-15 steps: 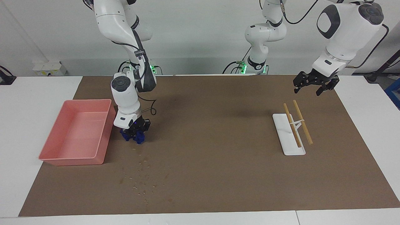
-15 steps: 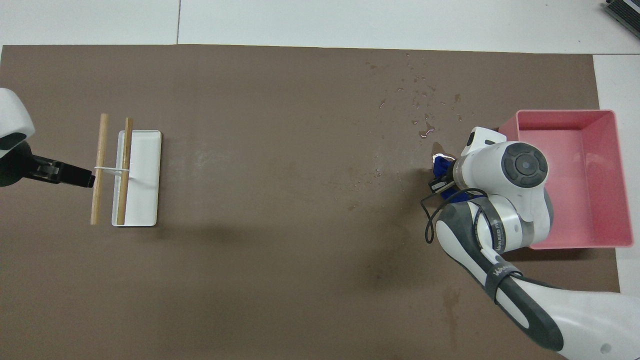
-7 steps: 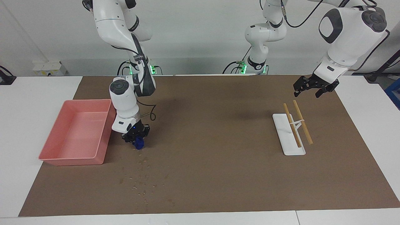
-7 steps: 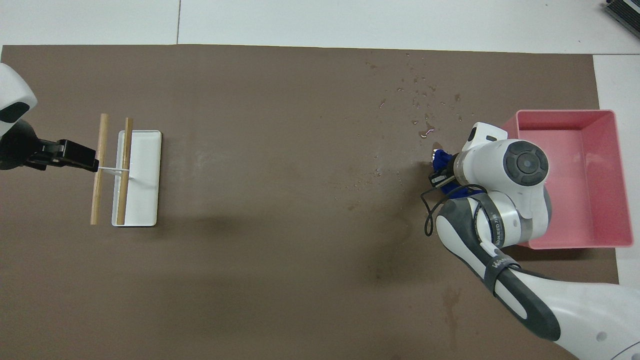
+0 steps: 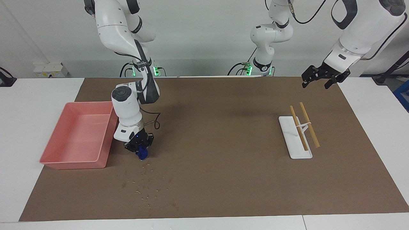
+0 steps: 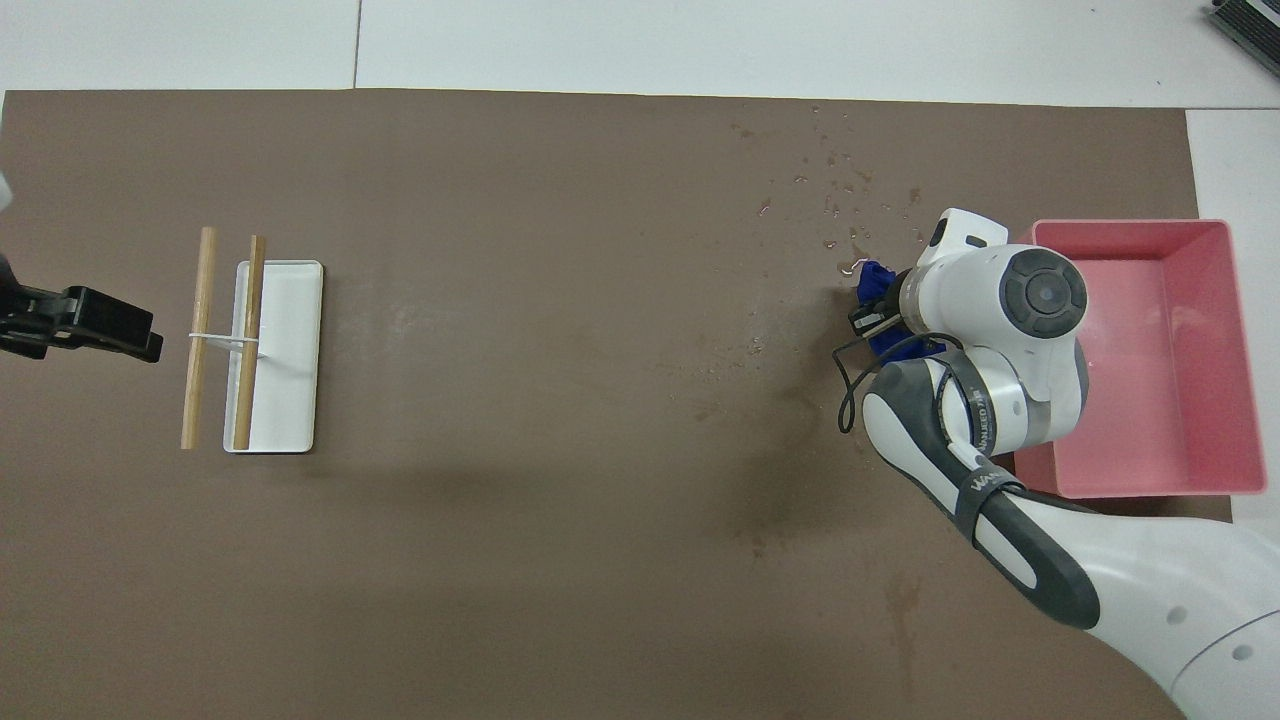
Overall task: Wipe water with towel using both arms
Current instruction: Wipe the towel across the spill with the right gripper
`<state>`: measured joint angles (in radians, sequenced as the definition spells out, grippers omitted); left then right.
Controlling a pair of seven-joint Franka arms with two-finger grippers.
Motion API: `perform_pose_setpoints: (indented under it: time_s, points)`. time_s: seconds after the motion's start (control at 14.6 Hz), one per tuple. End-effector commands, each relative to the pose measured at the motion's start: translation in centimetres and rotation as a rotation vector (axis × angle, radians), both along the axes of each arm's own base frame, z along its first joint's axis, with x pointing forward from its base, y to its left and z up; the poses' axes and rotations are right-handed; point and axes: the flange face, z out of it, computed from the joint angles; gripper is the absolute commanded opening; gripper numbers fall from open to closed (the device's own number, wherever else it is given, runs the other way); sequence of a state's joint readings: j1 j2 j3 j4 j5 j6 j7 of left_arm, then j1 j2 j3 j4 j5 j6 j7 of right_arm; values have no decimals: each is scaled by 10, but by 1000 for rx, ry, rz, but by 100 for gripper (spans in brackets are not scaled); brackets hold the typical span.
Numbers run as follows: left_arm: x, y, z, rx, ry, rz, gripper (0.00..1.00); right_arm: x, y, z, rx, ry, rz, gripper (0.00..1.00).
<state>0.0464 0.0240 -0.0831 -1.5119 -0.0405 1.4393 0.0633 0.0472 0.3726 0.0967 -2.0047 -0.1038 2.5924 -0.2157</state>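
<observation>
The towel (image 5: 142,154) is a small deep-blue lump pressed onto the brown mat beside the pink tray, and my right gripper (image 5: 139,149) is shut on it from above. In the overhead view the towel (image 6: 877,281) peeks out from under the right wrist, at the edge of the water. The water (image 5: 143,187) is a scatter of small droplets and damp spots (image 6: 838,188) on the mat, farther from the robots than the towel. My left gripper (image 5: 314,83) hangs open and empty in the air over the mat's edge at the left arm's end (image 6: 125,335).
A pink tray (image 5: 73,164) stands at the right arm's end of the mat, close against the right wrist (image 6: 1130,228). A white plate (image 5: 296,150) with two wooden sticks (image 5: 309,125) across it lies toward the left arm's end. Faint damp marks (image 6: 900,592) dot the mat.
My right gripper has slid the towel along the mat away from the robots, up to the droplets. My left gripper has risen and drawn back from over the sticks.
</observation>
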Motion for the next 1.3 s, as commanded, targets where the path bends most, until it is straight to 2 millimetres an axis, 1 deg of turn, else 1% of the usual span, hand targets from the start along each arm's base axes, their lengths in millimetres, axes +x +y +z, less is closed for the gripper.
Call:
perform_pose_setpoints:
  time_s: [0.0,0.07,0.14,0.21,0.34,0.41,0.48,0.62,0.76,0.89,1.03,1.17,1.24]
  points:
    - [3,-2,1,14,17,10,100,20,8,-39,23,-10,-17,0]
    - [0,-2,-2,14,19,12,100,23,10,-40,25,-13,-15,0]
    - [-5,-3,-7,15,32,9,100,25,18,-38,27,-18,-6,0]
    - [-9,-1,-13,17,44,10,100,24,30,-37,39,-18,-23,0]
    - [-8,-1,-11,18,29,11,100,19,50,-39,58,-7,-76,0]
    - [0,4,-9,15,-27,22,100,18,52,-39,62,-3,-94,0]
    - [2,4,-9,14,-46,25,100,18,54,-39,64,0,-106,0]
    - [2,-2,-8,14,-47,13,100,16,55,-41,71,5,-125,0]
    - [2,-3,-9,14,-46,11,100,14,57,-43,81,13,-158,0]
    - [2,-2,-9,14,-46,12,100,11,70,-43,98,19,-180,0]
    - [2,-1,-9,14,-46,16,100,10,73,-43,122,29,-214,0]
    - [2,-1,-8,14,-47,16,100,10,82,-39,152,33,-235,0]
    - [2,-1,-8,14,-47,16,100,12,81,-37,156,26,-236,0]
